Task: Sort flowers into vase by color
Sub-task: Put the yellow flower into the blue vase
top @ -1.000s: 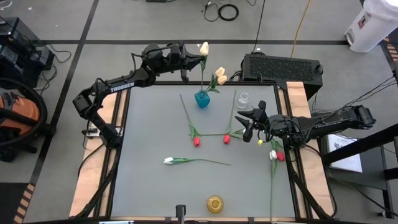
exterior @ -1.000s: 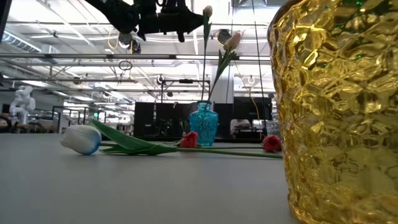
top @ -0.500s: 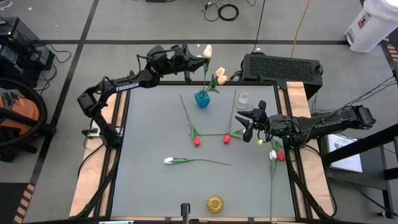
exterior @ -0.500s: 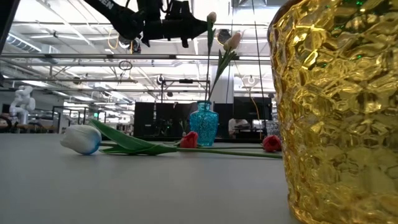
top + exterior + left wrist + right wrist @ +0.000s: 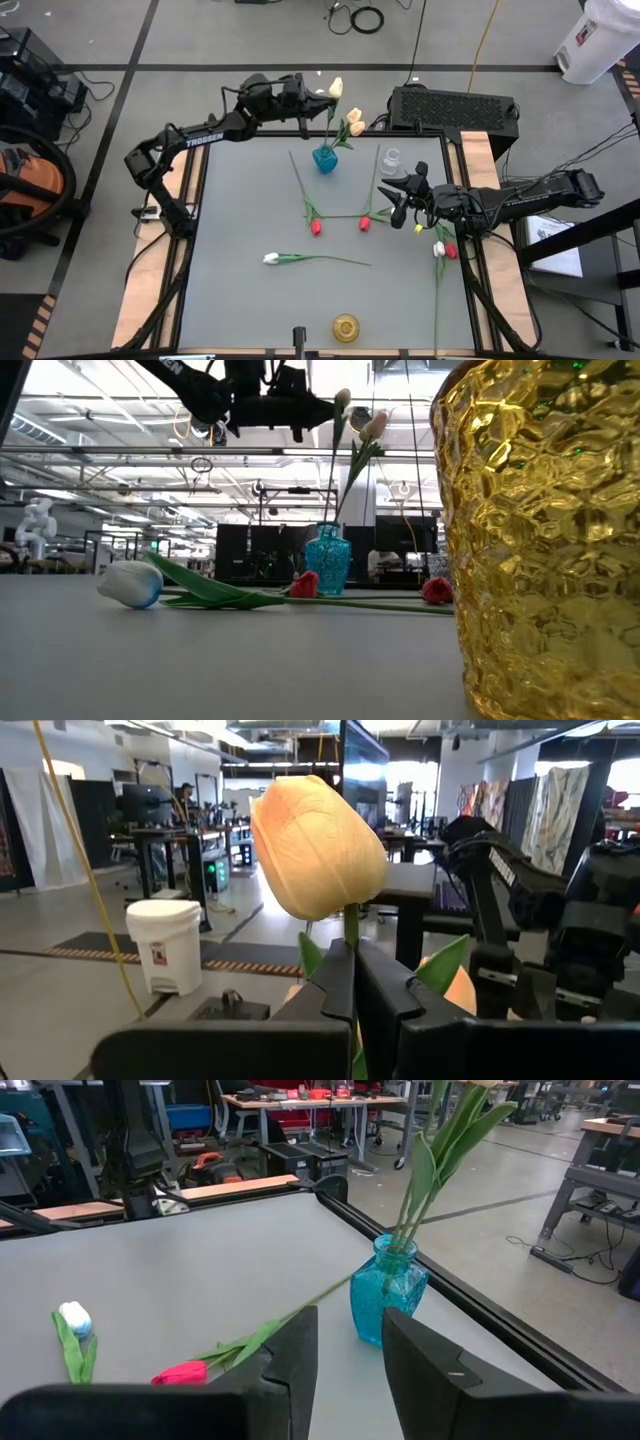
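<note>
While poised above the far edge of the counter (image 5: 240, 200), left gripper (image 5: 322, 95) with fingers (image 5: 335, 985) pressed together on the stem of a cream tulip (image 5: 335, 88), just under the bud. Held high and upright, probably so the long stem feeds straight down into the narrow blue vase (image 5: 325, 158), beside two other cream tulips (image 5: 354, 120) of matching colour. Cannot tell whether the stem tip is fully seated. Right gripper (image 5: 400, 200) parked near the counter's right side, fingers spread and empty, close to a red tulip (image 5: 364, 223).

Pinch itself plain only in the left wrist view. Upright stem line best in the low view. From above alone: white tulip (image 5: 271, 259), gold vase (image 5: 346, 326) and clear vase (image 5: 391, 158) well apart.
</note>
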`<state>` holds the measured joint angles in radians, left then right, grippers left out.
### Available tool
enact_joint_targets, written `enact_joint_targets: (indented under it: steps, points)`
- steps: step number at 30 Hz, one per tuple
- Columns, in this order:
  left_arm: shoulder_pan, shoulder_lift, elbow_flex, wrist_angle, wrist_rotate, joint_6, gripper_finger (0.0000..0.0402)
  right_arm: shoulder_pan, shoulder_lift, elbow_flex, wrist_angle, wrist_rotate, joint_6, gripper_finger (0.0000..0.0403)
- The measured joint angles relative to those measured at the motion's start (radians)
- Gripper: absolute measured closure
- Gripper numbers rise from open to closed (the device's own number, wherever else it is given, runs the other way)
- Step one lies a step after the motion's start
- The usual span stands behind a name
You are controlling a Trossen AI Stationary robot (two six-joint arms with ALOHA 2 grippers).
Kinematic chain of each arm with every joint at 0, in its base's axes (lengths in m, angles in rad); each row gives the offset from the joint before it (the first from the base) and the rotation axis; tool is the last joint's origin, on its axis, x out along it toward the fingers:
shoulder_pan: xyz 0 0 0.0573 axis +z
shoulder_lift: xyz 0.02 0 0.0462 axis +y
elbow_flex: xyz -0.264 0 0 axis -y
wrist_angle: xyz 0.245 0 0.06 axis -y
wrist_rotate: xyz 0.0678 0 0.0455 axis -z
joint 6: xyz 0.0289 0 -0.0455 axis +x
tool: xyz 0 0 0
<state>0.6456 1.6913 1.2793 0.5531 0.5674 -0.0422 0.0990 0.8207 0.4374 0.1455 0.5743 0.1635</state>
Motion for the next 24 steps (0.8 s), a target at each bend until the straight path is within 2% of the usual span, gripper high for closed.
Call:
enact_joint_targets:
  steps: [12, 24]
  points:
    - [0.000, 0.000, 0.000, -0.040, 0.000, 0.022, 0.0399, 0.000, 0.000, 0.000, 0.000, 0.000, 0.000, 0.0298]
    - [0.000, 0.000, 0.000, -0.097, 0.002, -0.028, 0.0372, 0.000, 0.000, 0.000, 0.000, 0.000, 0.000, 0.0298]
